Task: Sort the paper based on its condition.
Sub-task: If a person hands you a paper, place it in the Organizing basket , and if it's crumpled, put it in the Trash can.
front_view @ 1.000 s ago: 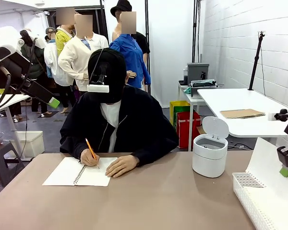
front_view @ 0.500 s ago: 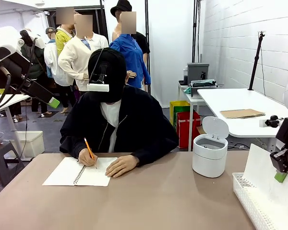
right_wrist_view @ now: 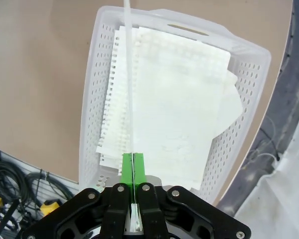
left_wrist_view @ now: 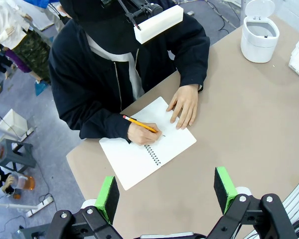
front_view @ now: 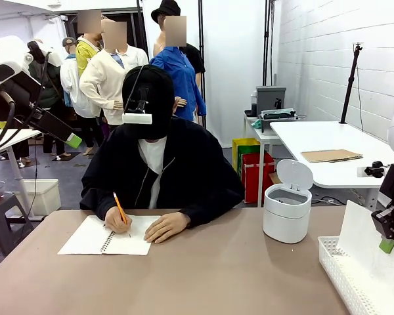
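Beside the basket (front_view: 339, 268) of paper (right_wrist_view: 179, 99) stands an open bin (front_view: 285, 220).

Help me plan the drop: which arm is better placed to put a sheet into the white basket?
Right. The right end effector is shut on a sheet directly above the basket, which already holds paper. The left end effector hangs open off to the side, across the table from the basket.

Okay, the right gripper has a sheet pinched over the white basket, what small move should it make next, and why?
Probably lower the sheet a little before letting go. The right gripper pinches it edge-on directly above the basket, where other sheets already lie flat.
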`<state>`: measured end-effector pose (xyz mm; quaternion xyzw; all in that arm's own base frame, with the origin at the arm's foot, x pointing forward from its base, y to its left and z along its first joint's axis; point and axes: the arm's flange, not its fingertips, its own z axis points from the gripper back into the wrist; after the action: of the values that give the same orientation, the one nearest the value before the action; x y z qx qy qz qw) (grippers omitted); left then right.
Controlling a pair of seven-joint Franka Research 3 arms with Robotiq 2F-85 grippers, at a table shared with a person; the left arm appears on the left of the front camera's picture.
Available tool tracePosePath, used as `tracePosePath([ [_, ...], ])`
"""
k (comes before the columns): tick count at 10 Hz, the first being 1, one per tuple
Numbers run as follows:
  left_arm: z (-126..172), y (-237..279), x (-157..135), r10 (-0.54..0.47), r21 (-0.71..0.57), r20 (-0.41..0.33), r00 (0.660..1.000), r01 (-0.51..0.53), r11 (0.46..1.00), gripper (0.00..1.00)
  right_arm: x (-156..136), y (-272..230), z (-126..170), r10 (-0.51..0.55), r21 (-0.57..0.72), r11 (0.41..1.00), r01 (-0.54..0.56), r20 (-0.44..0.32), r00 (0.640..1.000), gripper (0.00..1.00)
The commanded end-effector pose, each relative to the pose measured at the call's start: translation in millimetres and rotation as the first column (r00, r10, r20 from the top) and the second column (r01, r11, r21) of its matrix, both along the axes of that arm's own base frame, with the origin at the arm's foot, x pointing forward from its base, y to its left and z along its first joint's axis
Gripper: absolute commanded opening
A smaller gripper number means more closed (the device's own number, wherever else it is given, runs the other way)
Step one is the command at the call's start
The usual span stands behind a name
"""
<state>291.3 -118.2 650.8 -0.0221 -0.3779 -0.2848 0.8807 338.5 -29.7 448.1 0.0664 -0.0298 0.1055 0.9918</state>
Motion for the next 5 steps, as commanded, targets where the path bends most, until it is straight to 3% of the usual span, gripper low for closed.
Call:
tracePosePath([
  [1,-0.3,0.1,0.4,0.001,-0.002,0.0,1.0,-0.001,1.0,1.0,-91.2,18.8,-90.0,-0.037,-0.036,0.999,0.037,0.002,0.999,0.0],
  [3,-0.3,0.1,0.4,0.001,-0.002,0.0,1.0,-0.001,1.0,1.0,-90.8,21.6,-92.2,-0.028,-0.028,0.999,0.027,-0.036,0.999,0.0],
  [4,-0.3,0.1,0.4,0.001,-0.002,0.0,1.0,-0.001,1.0,1.0,1.3,2.3,-4.7,-0.014,-0.003,1.0,0.014,-0.019,1.0,0.0],
  [5,-0.3,0.1,0.4,0.001,-0.002,0.0,1.0,-0.001,1.0,1.0,1.3,2.3,-4.7,-0.014,-0.003,1.0,0.014,-0.019,1.0,0.0],
])
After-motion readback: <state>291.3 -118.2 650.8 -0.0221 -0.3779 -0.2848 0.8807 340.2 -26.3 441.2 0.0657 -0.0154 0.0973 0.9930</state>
